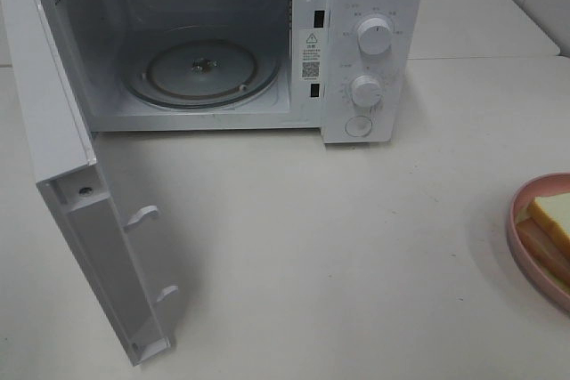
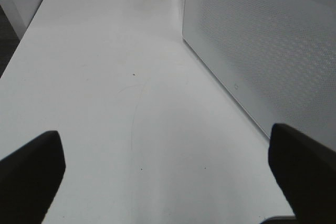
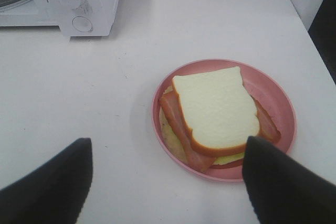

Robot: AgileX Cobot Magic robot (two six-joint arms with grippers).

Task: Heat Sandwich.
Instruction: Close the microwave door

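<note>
Both grippers, left and right, stood spread and empty; only the right wrist view showed the whole sandwich.

The left gripper has its jaws spread wide, with nothing between them; its two dark fingers show at the lower left and lower right corners of the left wrist frame. The right gripper is likewise parted and empty, its fingers at both lower corners. Neither arm appears in the high view.
</note>
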